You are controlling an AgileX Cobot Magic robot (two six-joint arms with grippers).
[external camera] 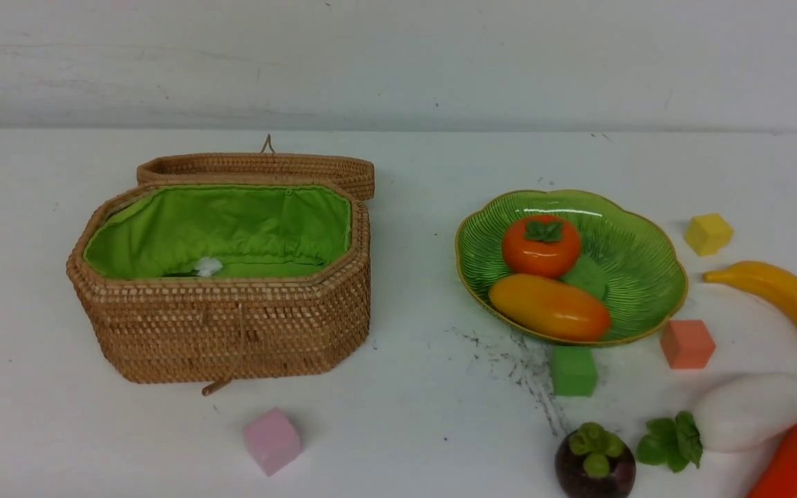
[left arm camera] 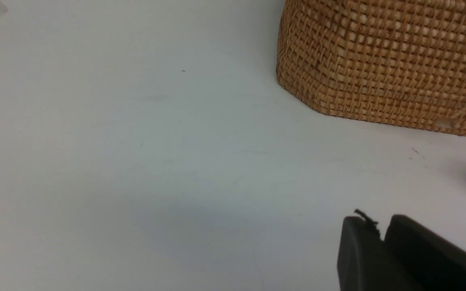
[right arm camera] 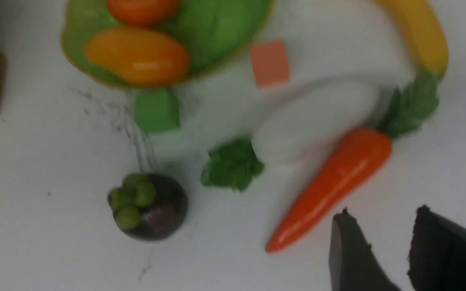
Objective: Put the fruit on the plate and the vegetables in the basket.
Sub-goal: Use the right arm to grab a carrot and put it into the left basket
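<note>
Two toy fruits, an orange persimmon [external camera: 541,245] and a yellow-orange mango [external camera: 549,306], are lying sorted on the ribbed green plate [external camera: 647,242] at right. One yellow banana [external camera: 786,297], one purple mangosteen [external camera: 593,463], one white radish [external camera: 751,411] and one orange carrot [external camera: 796,463] are waiting on the worktop [external camera: 405,415]. The right end effector [right arm camera: 383,214] is hovering half-open, empty, by the carrot; the left end effector [left arm camera: 378,226] is hanging nearly closed, empty, beside the woven rattan basket [external camera: 232,332].

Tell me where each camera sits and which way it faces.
Front view: between the arms, facing forward over basket and plate; no robot parts.
Left wrist view: left wrist, looking down at table and basket wall; left gripper tips show.
Right wrist view: right wrist, above carrot and mangosteen; right gripper tips show.
Shared: front and right wrist both show the plate.
</note>
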